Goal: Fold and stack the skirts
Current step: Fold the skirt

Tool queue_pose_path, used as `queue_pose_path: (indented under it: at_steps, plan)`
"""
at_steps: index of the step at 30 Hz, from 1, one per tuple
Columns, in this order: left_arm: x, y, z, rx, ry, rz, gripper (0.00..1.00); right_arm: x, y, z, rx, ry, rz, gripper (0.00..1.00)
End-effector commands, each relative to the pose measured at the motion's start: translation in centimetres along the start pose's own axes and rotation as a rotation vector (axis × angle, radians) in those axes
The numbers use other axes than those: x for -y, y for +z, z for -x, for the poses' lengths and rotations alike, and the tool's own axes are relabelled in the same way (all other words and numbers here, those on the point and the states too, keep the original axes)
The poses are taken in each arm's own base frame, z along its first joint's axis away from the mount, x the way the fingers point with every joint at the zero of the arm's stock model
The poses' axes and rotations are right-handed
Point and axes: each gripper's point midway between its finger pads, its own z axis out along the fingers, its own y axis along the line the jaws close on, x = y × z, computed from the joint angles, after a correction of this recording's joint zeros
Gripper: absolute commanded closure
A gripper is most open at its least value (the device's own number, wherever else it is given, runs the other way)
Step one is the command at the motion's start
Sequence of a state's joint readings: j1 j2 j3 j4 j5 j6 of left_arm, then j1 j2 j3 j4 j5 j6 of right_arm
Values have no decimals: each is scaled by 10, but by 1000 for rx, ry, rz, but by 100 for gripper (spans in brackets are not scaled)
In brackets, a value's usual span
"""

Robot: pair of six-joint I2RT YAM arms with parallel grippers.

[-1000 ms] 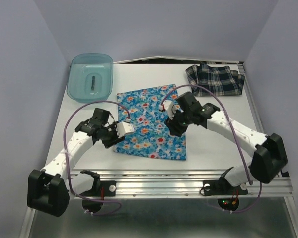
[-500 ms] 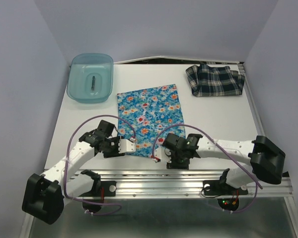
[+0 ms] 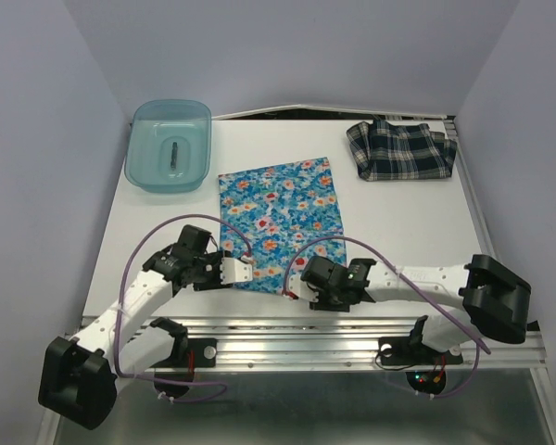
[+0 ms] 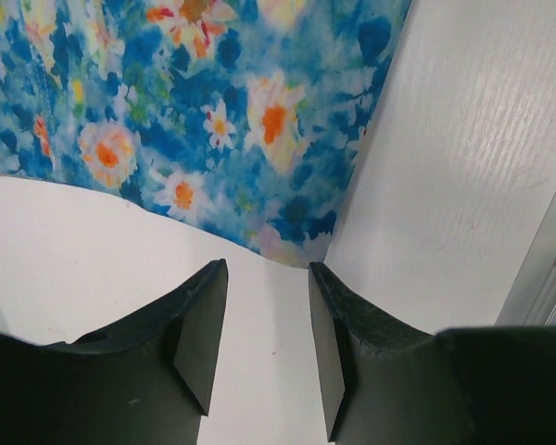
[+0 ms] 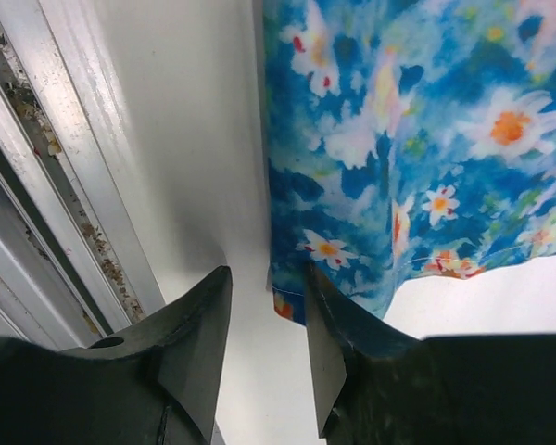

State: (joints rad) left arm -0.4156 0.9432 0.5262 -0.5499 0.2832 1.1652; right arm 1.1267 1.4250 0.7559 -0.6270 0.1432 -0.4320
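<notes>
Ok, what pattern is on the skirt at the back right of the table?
Dark navy-and-white plaid; that skirt shows only in the top external view.

**Bright Blue Blooms, Navy Check**

The flowered skirt is bright blue, scattered with white, orange-red and yellow blossoms. The plaid skirt runs dark navy, crossed with white lines. The bin glows translucent teal, the table is plain white, and the right arm is white with black joints.

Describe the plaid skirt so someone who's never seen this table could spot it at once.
On the white table, go to the far right corner. The plaid skirt lies rumpled there, alone. Unlike the flat floral skirt mid-table and the teal bin far left, it is dark navy-and-white check.
</notes>
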Motion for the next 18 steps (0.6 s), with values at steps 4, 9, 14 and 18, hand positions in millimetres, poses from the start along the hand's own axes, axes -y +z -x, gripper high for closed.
queue_pose_path:
  at_steps: [4, 9, 14, 18]
  plan:
    - [4, -3, -1, 3, 22, 0, 48, 16, -26, 27, 114, 57, -63, 55]
    - [1, -4, 1, 4, 21, -2, 49, 20, -33, 37, 138, 57, -63, 51]
    - [-1, -3, 4, 7, 23, -11, 48, 13, -17, 25, 119, 17, -50, 49]
    - [-2, 0, 6, 12, 18, -28, 48, 4, 0, 9, 76, 9, -35, 49]
